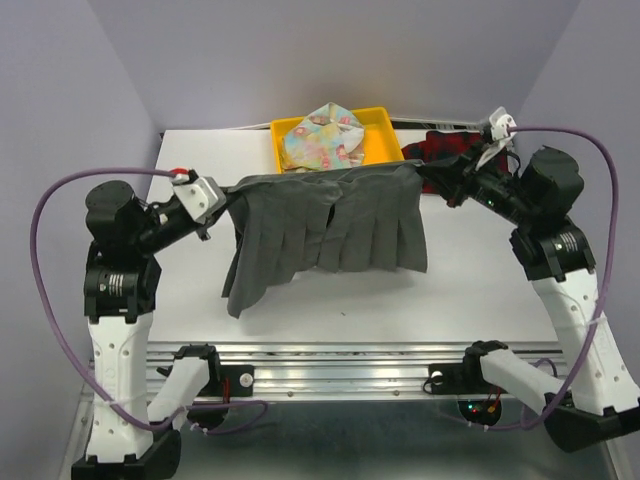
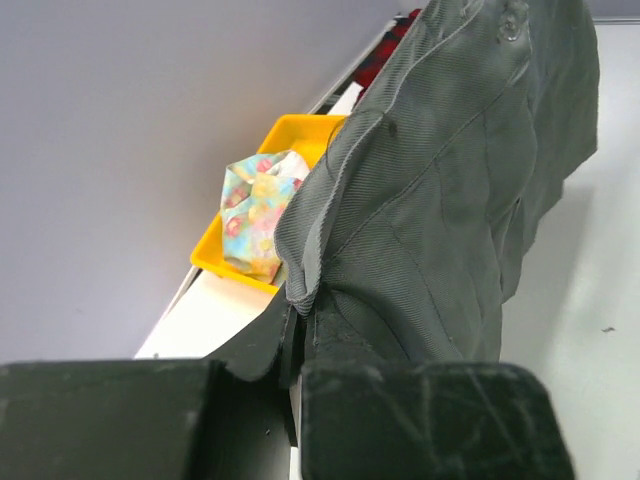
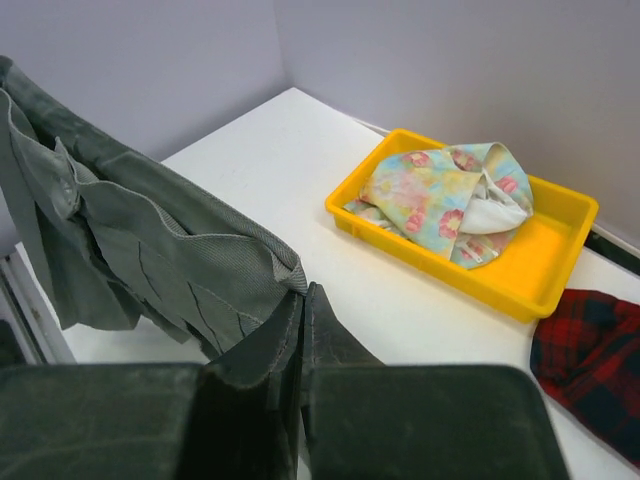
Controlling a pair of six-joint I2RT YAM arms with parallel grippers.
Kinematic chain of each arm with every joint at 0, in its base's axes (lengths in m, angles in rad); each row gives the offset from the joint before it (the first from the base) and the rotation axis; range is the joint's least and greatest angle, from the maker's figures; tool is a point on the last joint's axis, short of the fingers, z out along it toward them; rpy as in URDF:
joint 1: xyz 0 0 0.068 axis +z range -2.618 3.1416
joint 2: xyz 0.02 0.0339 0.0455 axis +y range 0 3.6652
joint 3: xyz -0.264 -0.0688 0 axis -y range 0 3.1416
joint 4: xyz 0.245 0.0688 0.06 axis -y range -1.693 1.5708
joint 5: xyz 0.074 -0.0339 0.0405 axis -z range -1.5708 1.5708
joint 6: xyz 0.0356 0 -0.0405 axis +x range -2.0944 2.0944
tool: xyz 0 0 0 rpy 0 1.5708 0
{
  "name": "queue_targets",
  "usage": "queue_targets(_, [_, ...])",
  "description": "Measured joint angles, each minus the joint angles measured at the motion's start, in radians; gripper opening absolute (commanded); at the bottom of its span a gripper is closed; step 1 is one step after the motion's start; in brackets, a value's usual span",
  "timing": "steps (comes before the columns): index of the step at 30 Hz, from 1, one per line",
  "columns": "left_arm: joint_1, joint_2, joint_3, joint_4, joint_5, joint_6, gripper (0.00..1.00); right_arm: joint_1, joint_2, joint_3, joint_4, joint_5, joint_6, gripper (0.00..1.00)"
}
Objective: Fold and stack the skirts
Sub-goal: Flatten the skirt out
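The left gripper [image 1: 226,200] is clamped on one end of the waistband of the grey pleated cloth skirt [image 1: 340,225]. The skirt stretches from it across to the right gripper [image 1: 430,180], which is clamped on the other end, and the pleats hang below both grippers over the white table [image 1: 480,290]. Beyond the span between them sits the yellow plastic tray [image 1: 385,118], holding the crumpled pastel floral skirt [image 1: 322,140]. Just behind the right gripper, beside the tray, lies the red-and-black plaid skirt [image 1: 452,148].

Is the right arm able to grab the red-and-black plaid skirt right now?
Probably not yet: the right gripper is shut on the grey pleated skirt, though the red-and-black plaid skirt lies close behind.
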Motion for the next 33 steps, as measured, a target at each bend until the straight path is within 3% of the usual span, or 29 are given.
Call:
queue_targets(9, [0.001,-0.289,-0.023,-0.239,0.141,0.084,0.0,0.0,-0.216,0.068,-0.275,-0.069,-0.017,0.01])
queue_targets(15, [0.001,-0.314,-0.013,-0.449,0.209,0.203,0.0,0.0,-0.28,0.16,-0.47,-0.093,-0.003,0.01])
queue_targets(20, [0.001,-0.303,-0.081,-0.428,0.17,0.091,0.01,0.0,-0.263,0.074,-0.518,-0.053,-0.015,0.01])
queue_targets(22, [0.0,-0.229,-0.12,-0.383,0.133,0.013,0.11,0.0,-0.219,-0.014,-0.488,-0.018,-0.031,0.01])
queue_targets(25, [-0.006,0.009,-0.149,-0.29,0.068,-0.099,0.35,0.0,-0.037,-0.122,-0.38,0.043,-0.062,0.01])
queue_targets(27, [-0.01,0.201,-0.159,-0.212,-0.024,-0.161,0.65,-0.005,0.113,-0.147,-0.301,0.105,-0.089,0.01])
queue_targets(28, [-0.009,0.285,-0.159,-0.177,-0.074,-0.191,0.84,-0.012,0.186,-0.147,-0.274,0.134,-0.101,0.05])
queue_targets(29, [-0.005,0.385,-0.159,-0.139,-0.127,-0.216,0.99,-0.019,0.291,-0.146,-0.23,0.182,-0.111,0.17])
queue_targets(32, [0.003,0.557,-0.157,-0.054,-0.276,-0.288,0.99,-0.04,0.49,-0.117,-0.19,0.249,-0.123,0.5])
queue_targets(33, [0.005,0.581,-0.143,-0.047,-0.317,-0.306,0.99,-0.045,0.566,-0.081,-0.187,0.282,-0.128,0.66])
